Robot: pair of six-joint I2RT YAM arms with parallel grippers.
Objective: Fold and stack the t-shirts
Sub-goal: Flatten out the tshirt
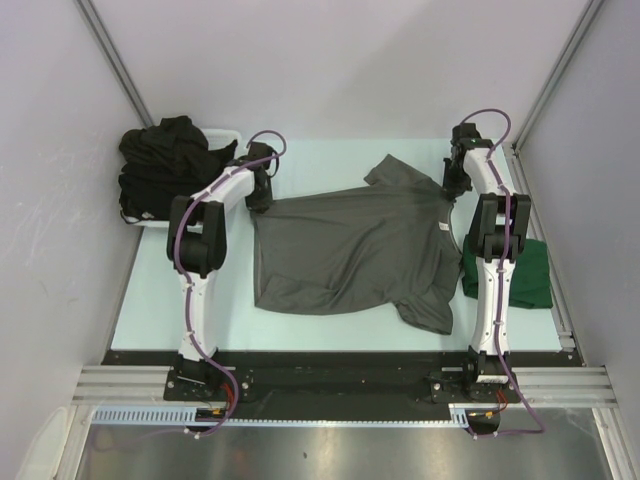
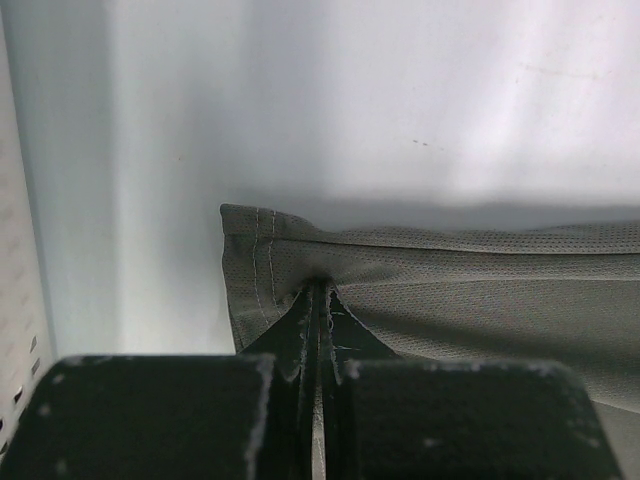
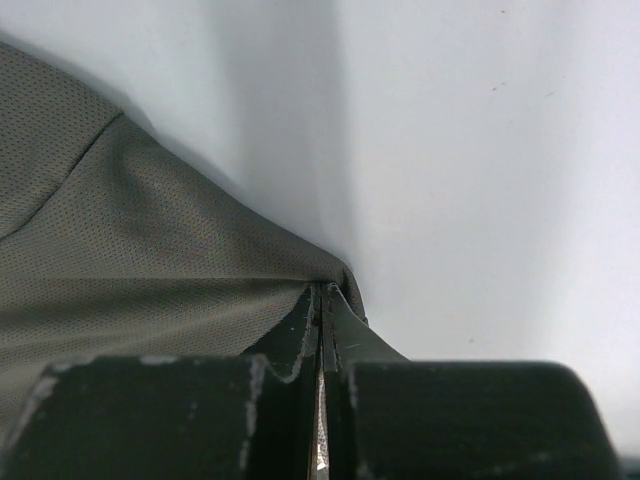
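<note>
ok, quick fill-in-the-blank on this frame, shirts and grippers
1. The left gripper is ____ on a hem corner of the grey t-shirt.
2. The right gripper is shut on the ____ t-shirt as well.
3. The black t-shirts overflow the white basket at the far ____ corner.
4. The green t-shirt lies beside the ____ arm.

Missing words: shut; grey; left; right

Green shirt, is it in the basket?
No, the green shirt lies on the table at its right edge.
</note>
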